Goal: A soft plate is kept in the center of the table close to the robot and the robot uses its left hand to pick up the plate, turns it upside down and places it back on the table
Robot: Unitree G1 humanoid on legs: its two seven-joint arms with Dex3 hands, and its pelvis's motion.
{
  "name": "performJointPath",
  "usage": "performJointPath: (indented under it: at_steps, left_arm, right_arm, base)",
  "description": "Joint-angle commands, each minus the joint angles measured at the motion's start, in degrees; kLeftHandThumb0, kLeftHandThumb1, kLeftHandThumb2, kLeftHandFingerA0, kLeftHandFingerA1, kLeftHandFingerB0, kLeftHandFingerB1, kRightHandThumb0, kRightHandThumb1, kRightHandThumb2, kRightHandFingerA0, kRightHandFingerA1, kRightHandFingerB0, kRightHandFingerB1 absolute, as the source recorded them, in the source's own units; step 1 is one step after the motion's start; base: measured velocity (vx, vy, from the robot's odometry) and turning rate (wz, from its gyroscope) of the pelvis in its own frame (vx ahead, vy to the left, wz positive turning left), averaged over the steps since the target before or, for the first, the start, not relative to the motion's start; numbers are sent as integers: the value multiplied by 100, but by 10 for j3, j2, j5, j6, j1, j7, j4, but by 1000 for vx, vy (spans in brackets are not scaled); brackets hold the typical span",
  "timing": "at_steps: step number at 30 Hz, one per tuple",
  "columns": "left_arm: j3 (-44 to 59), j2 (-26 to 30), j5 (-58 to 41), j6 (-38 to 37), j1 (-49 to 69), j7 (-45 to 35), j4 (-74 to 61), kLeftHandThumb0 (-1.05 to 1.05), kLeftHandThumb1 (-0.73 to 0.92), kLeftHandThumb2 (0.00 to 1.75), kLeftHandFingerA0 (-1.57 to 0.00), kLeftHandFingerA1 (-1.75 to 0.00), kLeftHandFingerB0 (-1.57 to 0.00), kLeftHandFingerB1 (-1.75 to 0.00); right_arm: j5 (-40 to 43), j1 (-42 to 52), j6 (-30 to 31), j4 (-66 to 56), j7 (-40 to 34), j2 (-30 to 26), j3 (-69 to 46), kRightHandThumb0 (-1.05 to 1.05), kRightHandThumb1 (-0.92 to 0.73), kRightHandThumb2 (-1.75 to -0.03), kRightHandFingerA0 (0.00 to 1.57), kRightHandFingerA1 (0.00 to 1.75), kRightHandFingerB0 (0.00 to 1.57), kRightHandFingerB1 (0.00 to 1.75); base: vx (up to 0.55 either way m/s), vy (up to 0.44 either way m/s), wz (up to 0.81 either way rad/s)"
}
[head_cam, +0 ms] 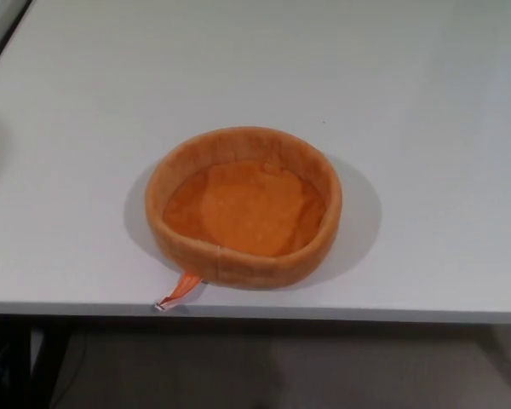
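Neither of my hands shows, so I cannot tell how my fingers stand. Near the tabletop's [426, 102] front edge sits the orange soft plate [244, 207], opening up, its tag [177, 292] pointing near-left.

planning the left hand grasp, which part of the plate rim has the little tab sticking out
The near rim of the orange plate, toward its left: the orange tab lies there, pointing to the table edge.

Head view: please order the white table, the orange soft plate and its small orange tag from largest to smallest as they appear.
1. White table, by far the largest.
2. Orange soft plate.
3. Orange tag, smallest.
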Motion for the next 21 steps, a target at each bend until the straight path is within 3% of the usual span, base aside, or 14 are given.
performJointPath:
  at_steps: [1,2,3,11,12,14,15,16,19,20,21]
  left_arm:
    - [27,-5,-80,-120,34,-69,-61,-92,92,71,-17,-35,-11,-24]
    - [28,-5,-82,-120,34,-72,-61,-92,92,71,-17,-35,-11,-24]
    - [30,-7,-83,-126,34,-73,-61,-88,73,110,-12,-47,-6,-34]
    - [56,-26,-100,-156,40,-70,-86,-90,75,112,-10,-47,-9,-31]
    - [64,-27,-110,-153,43,-70,-102,-80,69,112,-9,-49,-2,-32]
    - [71,-30,-116,-153,44,-72,-111,-85,73,115,-11,-50,0,-28]
    - [75,-32,-123,-153,44,-72,-118,-85,73,115,-11,-50,0,-28]
    - [80,-34,-127,-153,46,-69,-129,-90,92,72,-14,-36,-9,-24]
    - [89,-38,-127,-153,48,-66,-143,-93,91,73,-13,-36,-9,-23]
    - [97,-36,-138,-149,51,-66,-156,-99,83,80,-14,-38,-8,-24]
    - [99,-35,-140,-147,52,-66,-163,-93,76,119,-14,-49,0,-22]
  right_arm:
    - [77,35,-70,-65,94,-27,-27,-80,-90,-69,38,40,30,30]
    - [77,36,-71,-66,95,-26,-28,-80,-90,-69,38,40,30,30]
    - [77,36,-72,-66,95,-25,-29,-79,-91,-68,39,39,31,30]
    - [77,39,-72,-72,106,-19,-35,-78,-91,-68,39,41,31,31]
    - [77,35,-76,-65,110,-20,-35,-79,-91,-68,38,41,30,32]
    - [78,35,-77,-63,112,-19,-36,-80,-91,-68,38,40,31,31]
    - [78,35,-78,-63,113,-19,-36,-80,-91,-68,38,40,31,31]
    - [80,34,-80,-61,115,-19,-37,-80,-91,-68,38,41,30,31]
    - [80,36,-80,-65,117,-18,-39,-79,-91,-68,39,41,31,32]
    - [79,33,-80,-63,118,-17,-38,-78,-91,-68,39,41,31,31]
    - [79,33,-79,-64,117,-16,-38,-79,-90,-68,39,40,31,31]
  base:
    - [0,0,0]
    - [0,0,0]
    - [0,0,0]
    - [0,0,0]
    - [0,0,0]
    - [0,0,0]
    - [0,0,0]
    - [0,0,0]
    - [0,0,0]
    - [0,0,0]
    - [0,0,0]
